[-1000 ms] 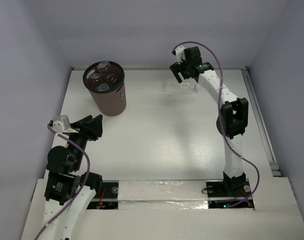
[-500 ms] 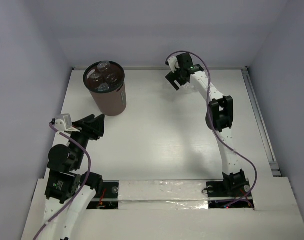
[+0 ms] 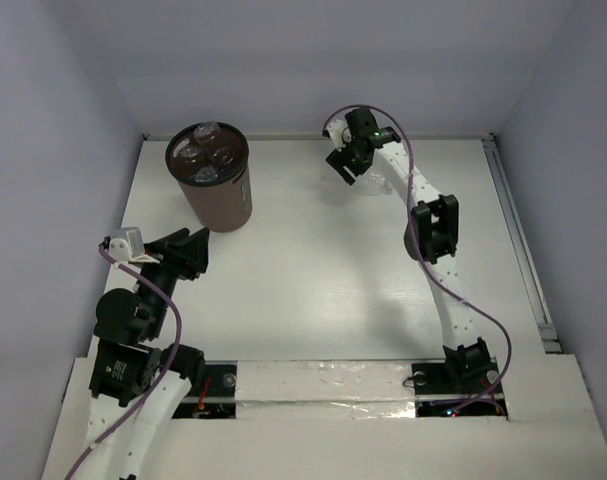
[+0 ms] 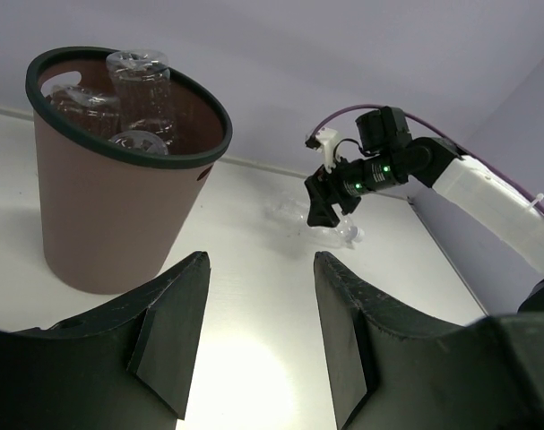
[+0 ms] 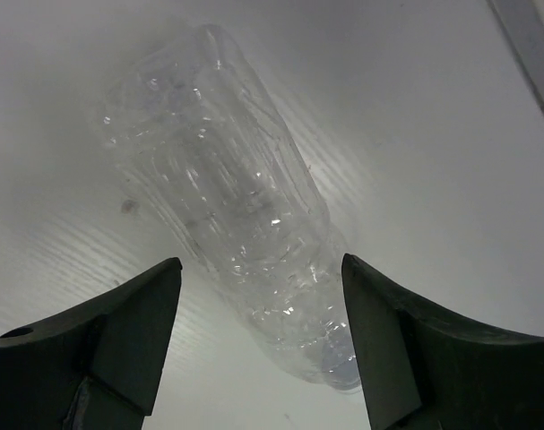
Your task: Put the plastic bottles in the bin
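Far across table, right arm outstretched, tool straddling clear bottle.

Table: a white tabletop is filling the middle of the top view, faint grain lines running across it.
Walls: pale lilac-grey panels are closing it in, with a back wall across the top of the frame, a left wall and a right wall.
Rail: a light strip is running along the table's right edge.
Near edge: shiny wrinkled white tape is lying across the bottom of the frame.
Light: soft light is falling from above and casting blurred shadows; a bright patch is glowing on the table low in the left wrist view.
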`<action>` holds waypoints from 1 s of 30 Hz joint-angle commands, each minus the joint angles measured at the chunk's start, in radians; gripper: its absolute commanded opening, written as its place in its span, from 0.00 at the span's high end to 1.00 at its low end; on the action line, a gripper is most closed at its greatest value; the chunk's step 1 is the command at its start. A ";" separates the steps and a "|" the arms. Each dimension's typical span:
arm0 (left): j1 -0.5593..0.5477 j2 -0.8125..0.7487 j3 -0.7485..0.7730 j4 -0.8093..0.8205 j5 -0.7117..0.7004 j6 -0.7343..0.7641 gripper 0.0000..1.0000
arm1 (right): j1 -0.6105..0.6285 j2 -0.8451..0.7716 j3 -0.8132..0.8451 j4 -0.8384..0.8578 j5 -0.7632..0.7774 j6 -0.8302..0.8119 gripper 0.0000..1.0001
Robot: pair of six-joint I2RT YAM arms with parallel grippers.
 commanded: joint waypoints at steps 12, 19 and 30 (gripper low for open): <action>-0.004 -0.013 0.009 0.046 0.013 0.009 0.53 | 0.027 -0.167 -0.172 -0.072 -0.191 0.150 0.42; -0.004 -0.029 0.012 0.039 0.012 0.009 0.53 | 0.093 -0.310 -0.496 0.064 -0.315 0.242 0.44; -0.004 -0.036 0.012 0.036 0.007 0.009 0.53 | 0.150 -0.413 -0.680 0.275 -0.335 0.293 0.00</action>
